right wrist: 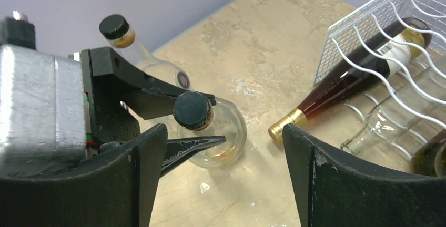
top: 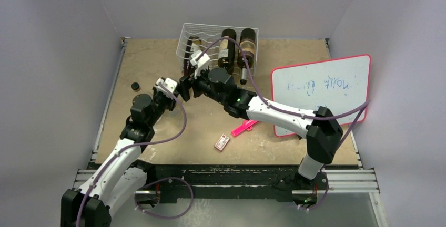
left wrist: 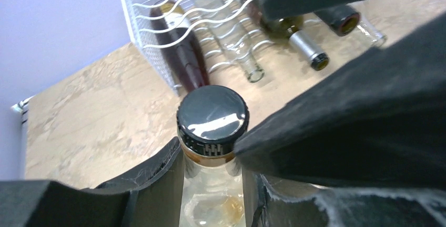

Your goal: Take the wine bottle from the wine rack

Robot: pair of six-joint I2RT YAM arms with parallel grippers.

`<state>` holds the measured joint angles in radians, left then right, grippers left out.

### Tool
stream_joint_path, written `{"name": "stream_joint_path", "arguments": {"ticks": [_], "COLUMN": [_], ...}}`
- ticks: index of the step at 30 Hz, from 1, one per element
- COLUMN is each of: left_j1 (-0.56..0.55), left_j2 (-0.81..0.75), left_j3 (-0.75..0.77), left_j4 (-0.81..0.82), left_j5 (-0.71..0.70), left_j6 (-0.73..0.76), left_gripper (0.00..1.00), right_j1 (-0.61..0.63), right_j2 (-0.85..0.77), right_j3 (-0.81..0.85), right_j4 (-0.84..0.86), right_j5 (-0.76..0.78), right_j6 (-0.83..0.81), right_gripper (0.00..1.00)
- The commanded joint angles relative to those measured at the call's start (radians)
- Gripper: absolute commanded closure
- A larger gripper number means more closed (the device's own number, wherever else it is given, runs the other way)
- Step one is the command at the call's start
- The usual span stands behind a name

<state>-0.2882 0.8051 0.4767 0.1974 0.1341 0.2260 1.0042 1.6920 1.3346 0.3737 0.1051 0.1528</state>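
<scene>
At the neck of a black-capped clear flask [left wrist: 210, 195], the left gripper [left wrist: 210, 151] is clamped tight, arm bent and reaching forward. Just beside it, the right gripper [right wrist: 223, 132] gapes wide, empty, its arm stretched diagonally across the table. One red wine bottle [right wrist: 336, 88] lies in the wine rack [right wrist: 350, 40], leftmost cradle.

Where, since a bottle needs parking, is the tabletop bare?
Bare: the back-left corner between the wine rack and the table edge, behind the standing black-capped bottle; also the back-right strip between rack and whiteboard. Crowded: in front of the rack, where the left fingers clamp a clear bottle beside the right fingers; also round the pink object and card.
</scene>
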Motion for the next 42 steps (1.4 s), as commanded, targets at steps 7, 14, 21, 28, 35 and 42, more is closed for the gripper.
{"name": "stream_joint_path", "arguments": {"ticks": [7, 14, 21, 28, 35, 42], "left_j1": [0.013, 0.014, 0.017, 0.082, 0.185, 0.236], "left_j2": [0.087, 0.261, 0.41, 0.474, 0.494, 0.512], "left_j3": [0.115, 0.268, 0.409, 0.442, 0.395, 0.395], "left_j4": [0.175, 0.254, 0.309, 0.372, 0.437, 0.409], "left_j5": [-0.287, -0.478, -0.62, -0.725, -0.676, -0.624], "left_j6": [-0.184, -0.333, -0.314, -0.274, -0.307, -0.357], "left_gripper": [1.0, 1.0, 1.0, 1.0, 1.0, 0.79], "right_j1": [-0.102, -0.15, -0.151, -0.151, -0.151, -0.151], "right_j2": [-0.189, -0.321, -0.403, -0.442, -0.462, -0.412], "right_j3": [0.074, -0.058, -0.146, -0.183, -0.22, -0.221], "right_j4": [-0.199, -0.222, -0.256, -0.285, -0.321, -0.322], "right_j5": [0.109, 0.121, 0.131, 0.129, 0.151, 0.134], "right_j6": [0.016, -0.008, -0.006, -0.022, -0.031, -0.015], "right_gripper": [0.13, 0.13, 0.13, 0.13, 0.13, 0.13]}}
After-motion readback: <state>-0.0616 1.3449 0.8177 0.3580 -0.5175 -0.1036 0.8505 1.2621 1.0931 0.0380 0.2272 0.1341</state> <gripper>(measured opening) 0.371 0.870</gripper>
